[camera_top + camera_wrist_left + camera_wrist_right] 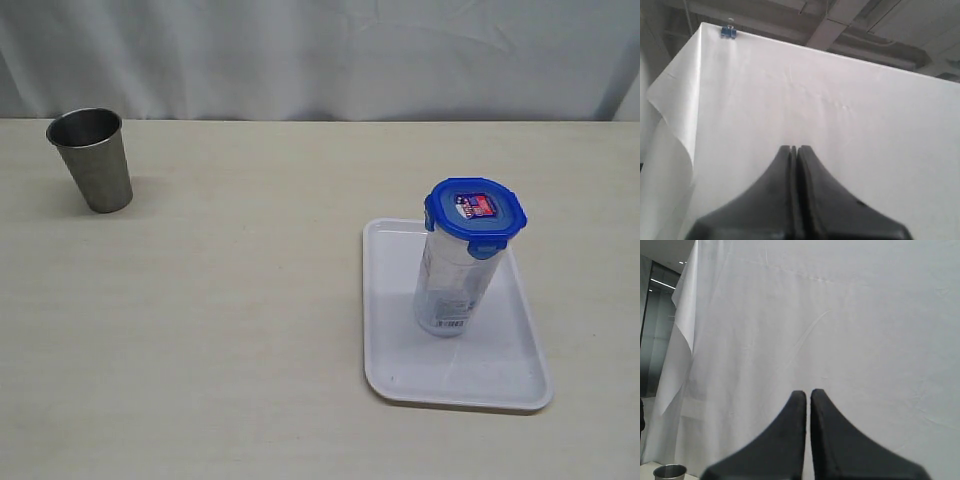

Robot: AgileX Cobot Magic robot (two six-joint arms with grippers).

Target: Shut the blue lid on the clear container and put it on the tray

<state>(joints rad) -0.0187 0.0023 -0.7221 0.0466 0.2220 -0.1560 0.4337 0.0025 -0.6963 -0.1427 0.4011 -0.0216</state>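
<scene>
Upright on one tray (500, 365), one clear container (448, 285) with one blue lid (475, 213) (left pincer (793, 148), right pincer (807, 392) closed)

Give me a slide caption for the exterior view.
Container with blue lid on stands upright on the tray; steel cup far left.

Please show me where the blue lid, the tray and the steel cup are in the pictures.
blue lid (476, 209): exterior view, the sticker on its top.
tray (395, 345): exterior view, bare floor beside the container.
steel cup (95, 165): exterior view, its outer wall.
</scene>
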